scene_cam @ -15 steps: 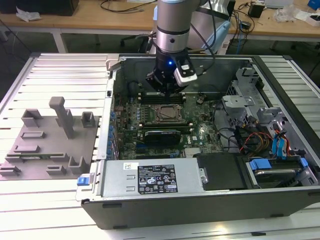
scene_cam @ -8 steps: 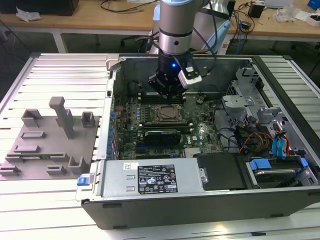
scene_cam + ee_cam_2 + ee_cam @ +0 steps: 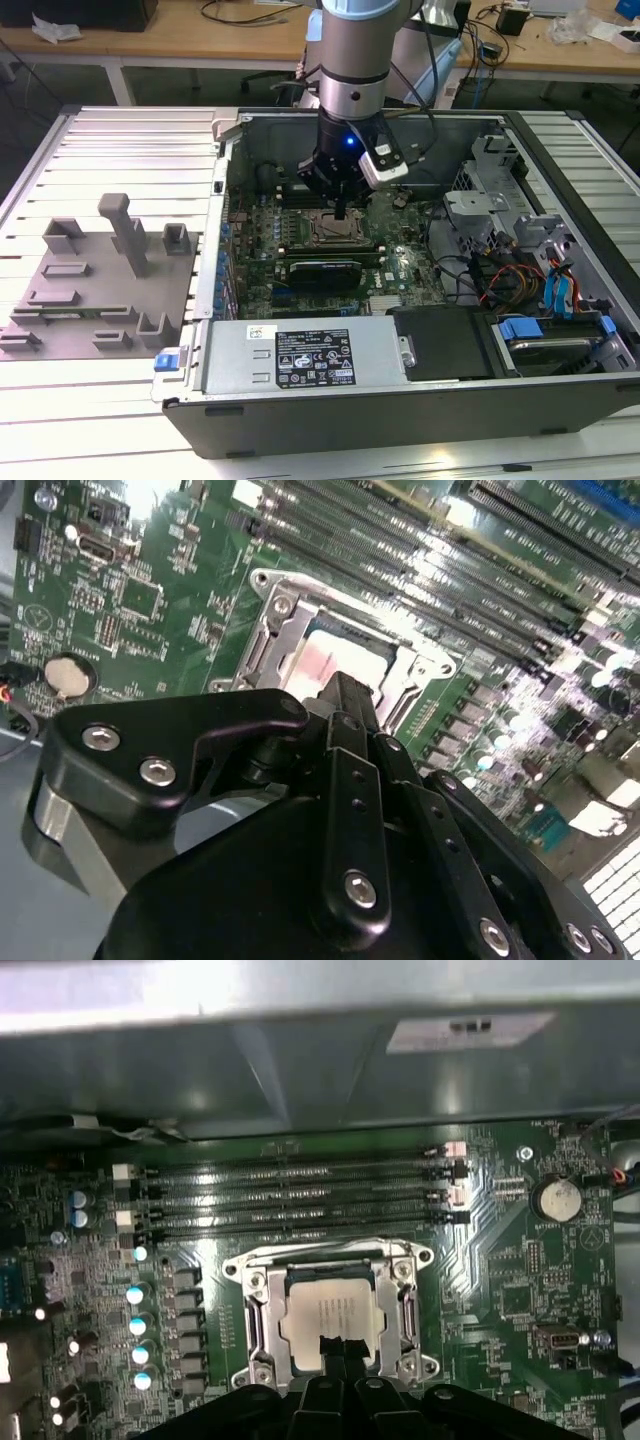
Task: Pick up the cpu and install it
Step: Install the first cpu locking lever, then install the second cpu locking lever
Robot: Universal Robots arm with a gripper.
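Note:
The cpu (image 3: 335, 1312), a silvery square chip, lies flat inside the metal socket frame (image 3: 256, 1305) on the green motherboard of the open computer case (image 3: 225, 150). In both wrist views my gripper (image 3: 340, 1345) is directly over the chip's near edge, its two black fingers pressed together into one narrow tip with nothing between them. I cannot tell whether the tip touches the chip. In the second wrist view the gripper (image 3: 345, 692) covers part of the cpu (image 3: 322, 662). In the exterior view the gripper (image 3: 341, 213) points straight down at the cpu (image 3: 334, 229).
Memory slots (image 3: 300, 1195) run beside the socket, and a coin battery (image 3: 556, 1198) sits farther off. The power supply (image 3: 300, 355) lies along the case's near wall. Cables and drive bays (image 3: 520, 280) crowd the exterior view's right. A grey fixture (image 3: 100, 280) stands outside the case on the left.

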